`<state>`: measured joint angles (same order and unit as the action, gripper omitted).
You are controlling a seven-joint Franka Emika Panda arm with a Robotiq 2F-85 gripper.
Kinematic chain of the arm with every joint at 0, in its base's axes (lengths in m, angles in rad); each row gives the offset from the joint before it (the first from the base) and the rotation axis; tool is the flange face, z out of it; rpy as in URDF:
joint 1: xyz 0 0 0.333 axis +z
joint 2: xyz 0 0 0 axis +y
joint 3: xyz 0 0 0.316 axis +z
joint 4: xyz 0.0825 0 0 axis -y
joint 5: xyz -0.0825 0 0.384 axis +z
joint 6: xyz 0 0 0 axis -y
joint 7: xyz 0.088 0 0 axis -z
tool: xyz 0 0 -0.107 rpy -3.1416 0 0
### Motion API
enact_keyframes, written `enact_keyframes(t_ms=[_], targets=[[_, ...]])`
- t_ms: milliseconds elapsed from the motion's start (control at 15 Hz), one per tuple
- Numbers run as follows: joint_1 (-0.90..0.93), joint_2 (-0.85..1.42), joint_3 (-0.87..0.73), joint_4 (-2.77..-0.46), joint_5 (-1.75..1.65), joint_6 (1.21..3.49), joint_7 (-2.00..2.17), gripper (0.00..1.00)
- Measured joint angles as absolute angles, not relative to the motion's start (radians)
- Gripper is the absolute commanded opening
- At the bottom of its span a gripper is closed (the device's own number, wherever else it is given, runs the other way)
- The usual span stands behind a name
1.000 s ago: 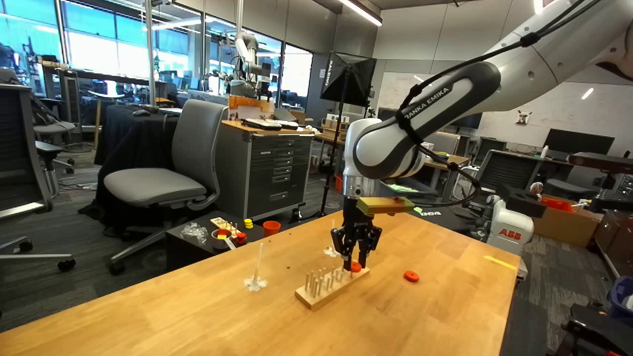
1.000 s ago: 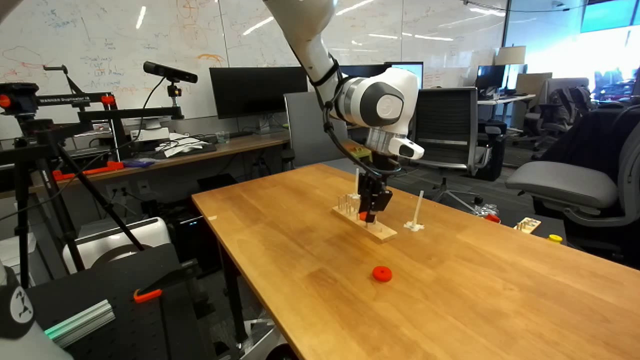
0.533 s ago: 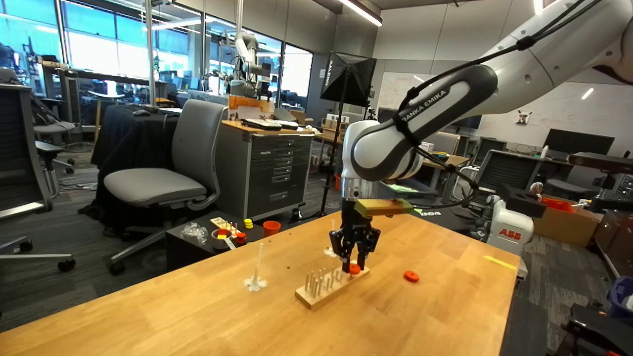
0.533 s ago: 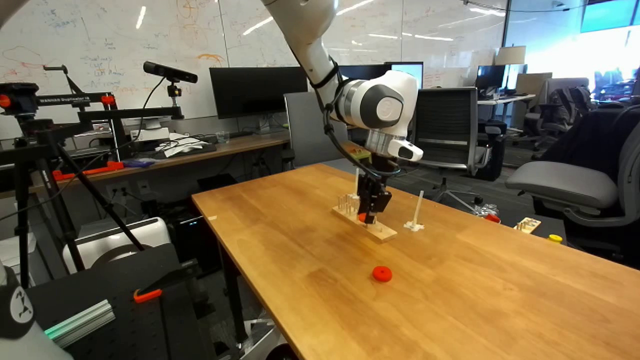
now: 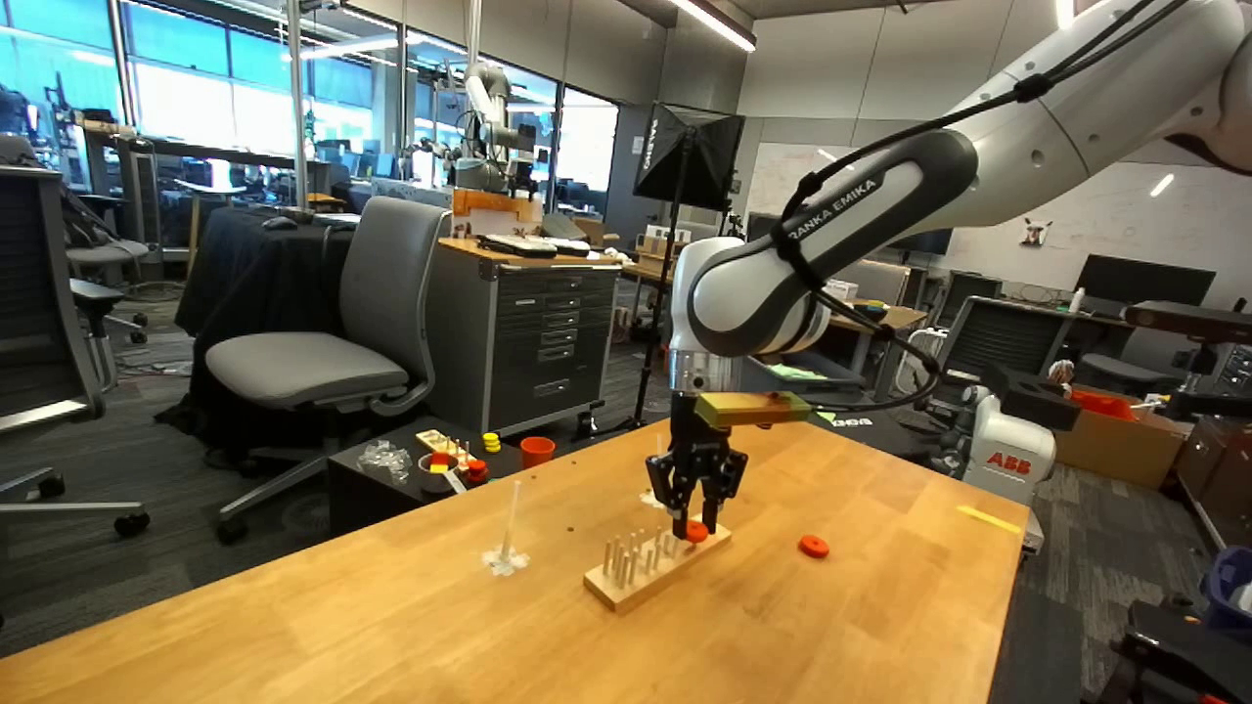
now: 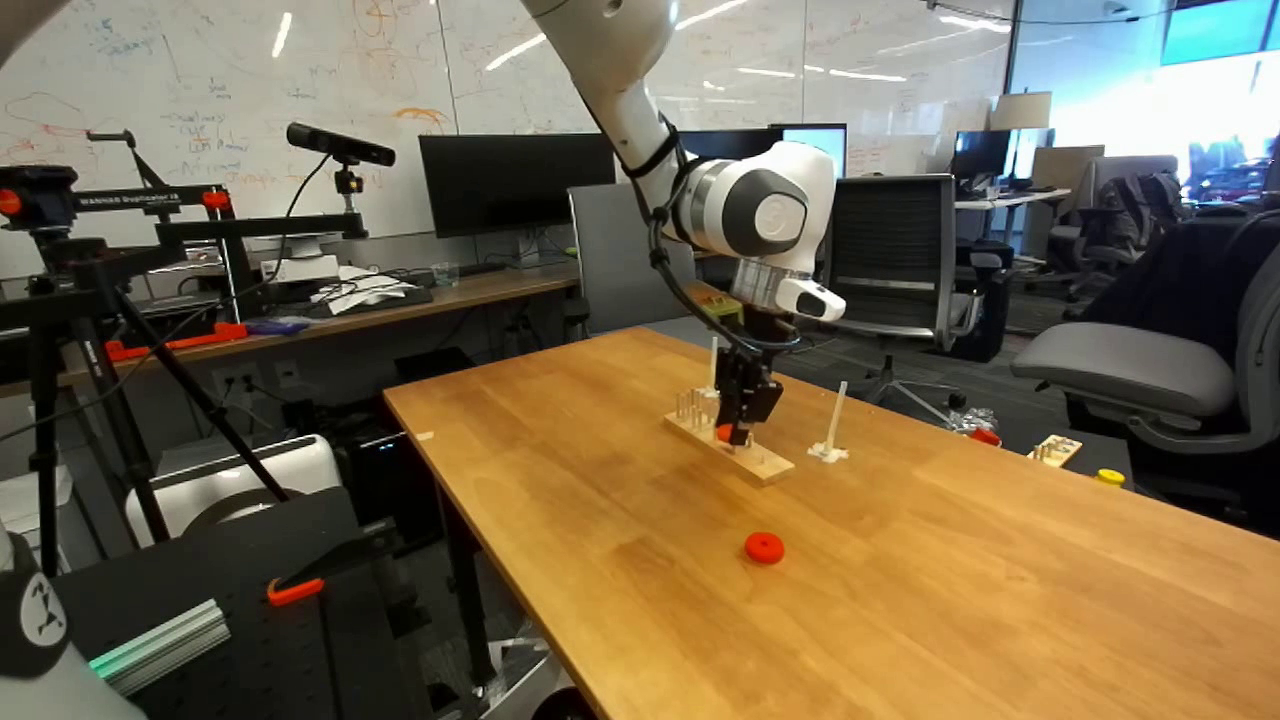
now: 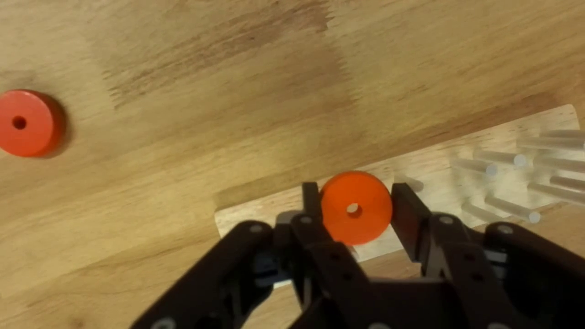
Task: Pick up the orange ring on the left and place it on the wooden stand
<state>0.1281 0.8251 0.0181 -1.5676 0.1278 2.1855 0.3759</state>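
Note:
My gripper (image 5: pixel 695 525) is shut on one orange ring (image 5: pixel 695 533), its fingers on either side of the ring. In the wrist view the gripper (image 7: pixel 356 205) holds the ring (image 7: pixel 368 198) flat over the wooden stand (image 7: pixel 443 189), near its sparsely pegged end. Pale wood shows through the ring's hole; I cannot tell whether a peg lies under it. The pale stand also shows in both exterior views (image 5: pixel 626 590) (image 6: pixel 762 467); its taller pegs cluster at the far end from the ring. An identical orange ring (image 5: pixel 814 547) lies flat on the table, also in the wrist view (image 7: pixel 27 130).
Two thin pale upright posts stand taped to the table near the stand, one post (image 5: pixel 510 523) and another post (image 6: pixel 714 365). A black side table (image 5: pixel 377 508) with an orange cup (image 5: pixel 537 451) and another pegged board (image 6: pixel 1055 450) stands beyond the table edge.
The gripper and the held ring have shifted slightly along the stand toward its taller pegs. The ring on the table and the stand have not moved.

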Motion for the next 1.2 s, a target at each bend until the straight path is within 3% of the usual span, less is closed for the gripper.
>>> enact_keyframes(t_ms=[1200], targets=[[0.134,0.846,-0.003,-1.526,0.122,2.145,0.385,0.18]])
